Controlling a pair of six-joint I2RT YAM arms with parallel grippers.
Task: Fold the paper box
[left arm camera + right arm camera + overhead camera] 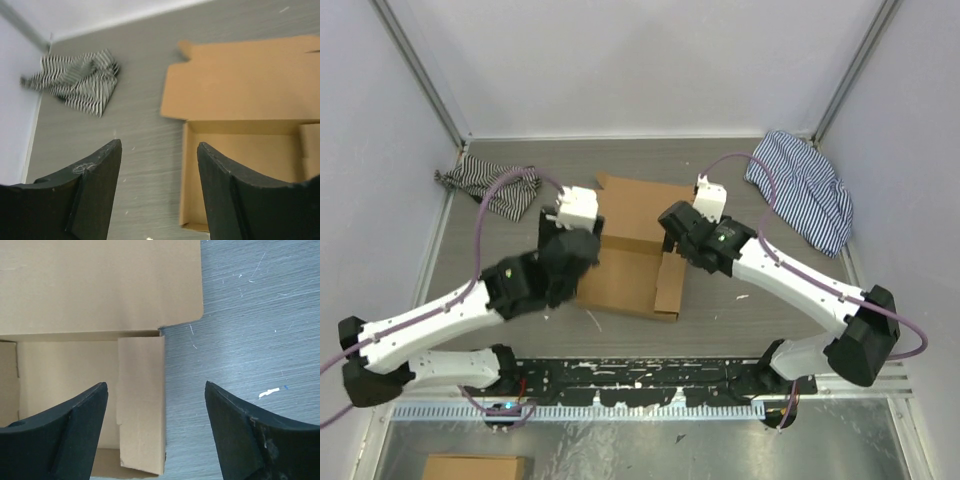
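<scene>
Both grippers, left (pixel 159 192) and right (pixel 156 432), gape empty over my half-formed box (pixel 635 250); next, raise its side flap (pixel 141 405).

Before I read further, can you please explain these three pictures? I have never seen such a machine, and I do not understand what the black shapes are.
The overhead view shows two white robot arms at a grey table. Each arm ends in a two-finger gripper: left gripper, right gripper. The black shapes are those fingers, filmed by small cameras on the wrists. Both grippers are open and hold nothing. Between them lies the paper box, brown cardboard, partly folded. Two striped cloths lie aside: a dark one far left, a blue one far right.
</scene>
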